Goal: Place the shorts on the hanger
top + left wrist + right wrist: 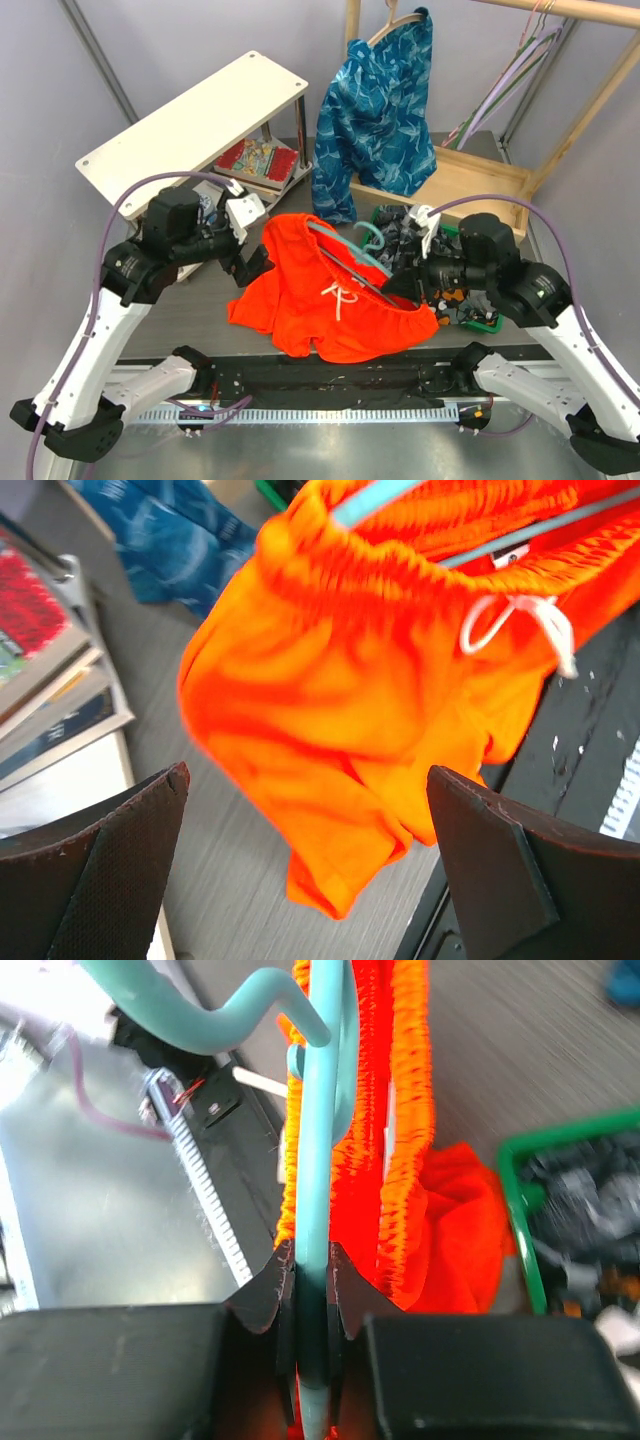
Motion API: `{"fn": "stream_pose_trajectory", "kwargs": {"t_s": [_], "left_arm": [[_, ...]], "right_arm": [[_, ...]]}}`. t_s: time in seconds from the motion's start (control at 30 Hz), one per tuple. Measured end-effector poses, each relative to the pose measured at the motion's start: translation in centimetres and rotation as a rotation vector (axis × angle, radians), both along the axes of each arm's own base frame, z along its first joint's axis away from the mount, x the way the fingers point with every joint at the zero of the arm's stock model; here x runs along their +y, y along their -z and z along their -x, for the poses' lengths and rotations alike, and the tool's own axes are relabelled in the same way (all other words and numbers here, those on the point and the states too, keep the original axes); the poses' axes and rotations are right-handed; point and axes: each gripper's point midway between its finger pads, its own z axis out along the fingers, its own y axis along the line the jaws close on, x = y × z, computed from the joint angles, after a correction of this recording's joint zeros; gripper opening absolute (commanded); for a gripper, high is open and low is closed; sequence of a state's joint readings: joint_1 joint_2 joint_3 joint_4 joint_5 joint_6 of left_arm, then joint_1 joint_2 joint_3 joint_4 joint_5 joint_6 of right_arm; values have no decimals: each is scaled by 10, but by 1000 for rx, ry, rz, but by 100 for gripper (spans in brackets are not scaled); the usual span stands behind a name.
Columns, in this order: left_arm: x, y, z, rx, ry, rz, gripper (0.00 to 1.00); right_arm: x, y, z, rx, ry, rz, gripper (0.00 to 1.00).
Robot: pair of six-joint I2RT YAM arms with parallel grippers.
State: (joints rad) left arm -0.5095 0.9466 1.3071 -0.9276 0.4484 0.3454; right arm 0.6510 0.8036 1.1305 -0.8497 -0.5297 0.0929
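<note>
**Right hand grips the hanger; left hand stands open beside the shorts**

Closest in the right wrist view, the right hand (310, 1280) is pinched tight on one end of the thin teal plastic hanger (318, 1140). The bar runs straight away from the fingers to its hook. The gathered waistband of the bright orange-red fabric shorts (405, 1130) lies along both sides of the bar, so the hanger seems partly threaded in.

From above, the hanger's long axis slants from far-left to near-right across the dark tabletop (190, 320). The shorts drape at the centre between the arms.

The left hand (305, 780) has its fingers spread wide with nothing between them. The shorts hang just ahead of it, toward the robot's right. It is the nearer hand to the loose, unthreaded side.

The left wrist and top views show the white drawstring (520, 625) dangling below the waistband. The right wrist and top views show the clamp itself.
</note>
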Motion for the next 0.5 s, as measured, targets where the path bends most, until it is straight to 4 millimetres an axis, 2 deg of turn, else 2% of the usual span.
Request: {"fn": "stream_pose_trajectory", "kwargs": {"t_s": [0.1,0.27,0.43,0.5], "left_arm": [[3,-15,-5,-26,-42,26,100],[4,-17,-5,-26,-54,29,100],[3,-15,-6,-13,-57,32,100],[2,-15,-5,-10,-54,34,100]], "right_arm": [[-18,-1,-8,57,151,14,1],[-45,-10,-24,138,398,30,1],[-63,-45,-45,150,594,-26,1],[-67,-64,-60,154,675,-76,1]]}}
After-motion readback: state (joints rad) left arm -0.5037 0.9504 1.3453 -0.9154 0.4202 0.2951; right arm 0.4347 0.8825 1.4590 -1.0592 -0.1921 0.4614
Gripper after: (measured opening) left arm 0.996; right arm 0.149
